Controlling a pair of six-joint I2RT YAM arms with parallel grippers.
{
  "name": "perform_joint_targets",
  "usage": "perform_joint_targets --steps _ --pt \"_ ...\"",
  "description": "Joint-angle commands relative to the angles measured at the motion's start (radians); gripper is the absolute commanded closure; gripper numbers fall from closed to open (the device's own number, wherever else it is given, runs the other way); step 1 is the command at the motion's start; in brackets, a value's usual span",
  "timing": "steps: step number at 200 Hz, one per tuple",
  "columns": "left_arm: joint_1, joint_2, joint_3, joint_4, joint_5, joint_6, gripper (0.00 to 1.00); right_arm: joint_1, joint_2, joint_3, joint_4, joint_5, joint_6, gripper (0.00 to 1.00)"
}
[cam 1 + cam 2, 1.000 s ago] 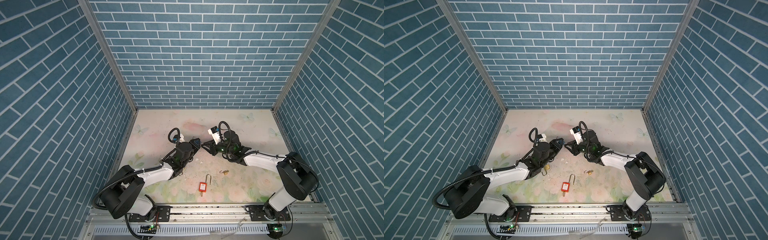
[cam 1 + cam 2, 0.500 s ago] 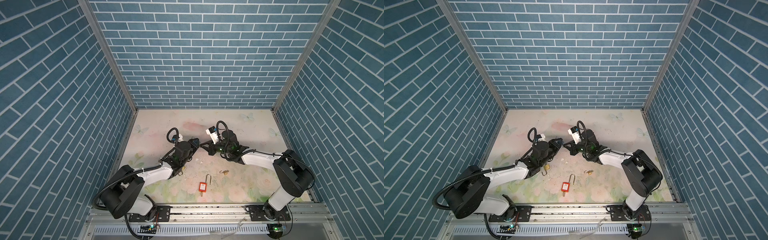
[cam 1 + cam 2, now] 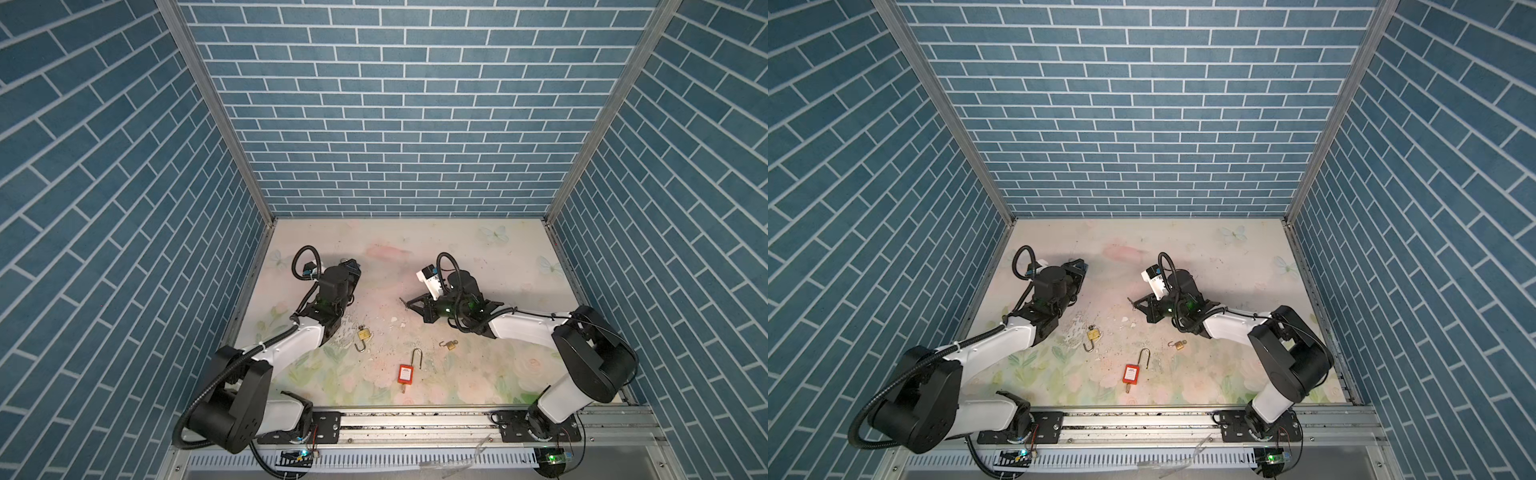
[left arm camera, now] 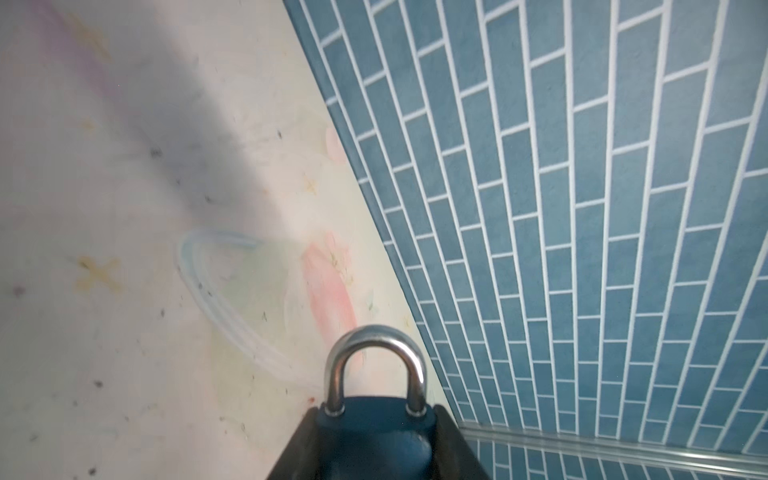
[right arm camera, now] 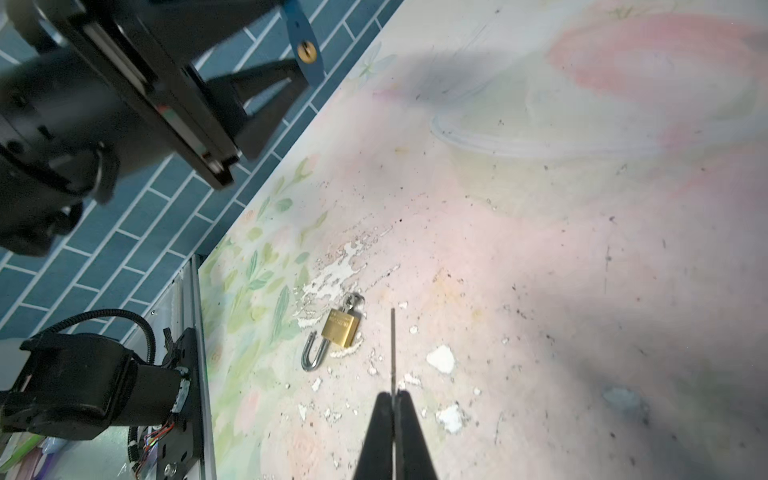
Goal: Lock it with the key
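Where both top views give only a blue speck at the left gripper [image 3: 350, 266], the left wrist view shows the blue padlock [image 4: 374, 440] clamped between its fingers, both legs of the steel shackle entering the body. Right wrist view: right gripper [image 5: 392, 397] pinched together on the key [image 5: 392, 345], blade edge-on; the padlock's keyhole [image 5: 306, 52] is visible here alone, well apart from the key. On the table [image 3: 478, 257]: brass padlock [image 5: 341, 328], shackle open; red padlock [image 3: 406, 374] and small brass padlock [image 3: 451, 344], seen in top views only.
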Motion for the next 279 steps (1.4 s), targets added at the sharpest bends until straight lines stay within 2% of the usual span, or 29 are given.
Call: perform_joint_targets --steps 1,20,49,76,106,162,179,199,222,237,258,279 --pt "0.001 0.018 0.154 -0.230 -0.006 0.191 1.00 -0.007 -0.034 0.027 -0.039 0.040 -0.012 1.00" --pt "-0.001 0.134 0.309 -0.488 0.082 0.341 1.00 -0.019 0.020 0.097 -0.089 0.056 0.008 1.00" --pt "-0.016 0.337 0.436 -0.704 0.194 0.467 1.00 -0.029 0.147 0.242 -0.196 0.042 0.020 1.00" --pt "-0.039 0.433 0.458 -0.745 0.186 0.510 1.00 -0.029 0.249 0.355 -0.282 0.018 0.020 1.00" --pt "-0.044 0.479 0.464 -0.744 0.146 0.537 1.00 -0.032 0.302 0.393 -0.310 0.012 0.034 1.00" --pt "-0.047 0.571 0.525 -0.769 0.203 0.639 1.00 -0.047 0.362 0.419 -0.316 -0.009 0.070 1.00" --pt "-0.048 0.582 0.531 -0.772 0.230 0.671 0.89 -0.055 0.374 0.427 -0.317 -0.016 0.084 1.00" --pt "-0.051 0.580 0.532 -0.776 0.249 0.703 0.65 -0.066 0.385 0.434 -0.316 -0.022 0.102 1.00" --pt "-0.052 0.554 0.526 -0.757 0.273 0.748 0.47 -0.076 0.395 0.441 -0.314 -0.034 0.119 1.00" --pt "-0.050 0.525 0.532 -0.760 0.247 0.763 0.40 -0.078 0.400 0.447 -0.316 -0.038 0.126 1.00" --pt "-0.050 0.464 0.542 -0.764 0.202 0.784 0.38 -0.078 0.417 0.464 -0.325 -0.052 0.132 1.00" --pt "-0.050 0.362 0.529 -0.750 0.104 0.797 0.37 -0.079 0.450 0.502 -0.349 -0.069 0.135 1.00"
